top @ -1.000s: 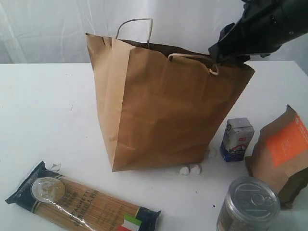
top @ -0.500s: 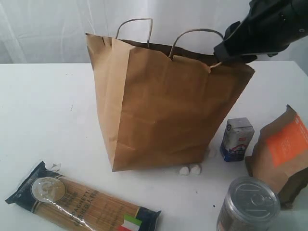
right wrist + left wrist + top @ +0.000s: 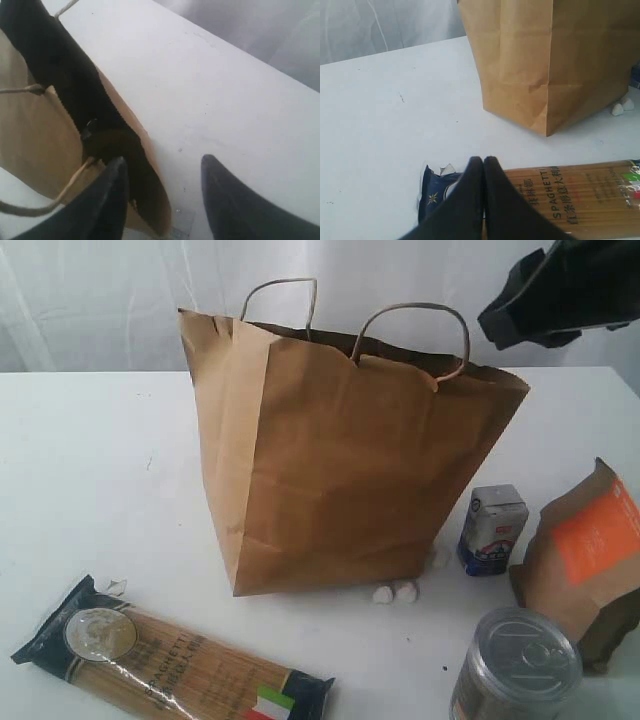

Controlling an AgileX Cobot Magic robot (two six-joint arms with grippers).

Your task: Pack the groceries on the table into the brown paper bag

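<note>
Brown paper bag (image 3: pixel 340 470) below right pincer (image 3: pixel 162 161)

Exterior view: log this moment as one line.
right hand open, empty, above brown paper bag rim | left hand shut over spaghetti pack | can, carton, pouch unpacked

Left claw (image 3: pixel 483 161), two matte black fingers (image 3: pixel 467 195) tapering to rounded tips, right claw (image 3: pixel 161 165) likewise black and smooth, right arm (image 3: pixel 575 285) a bulky, angular black housing
</note>
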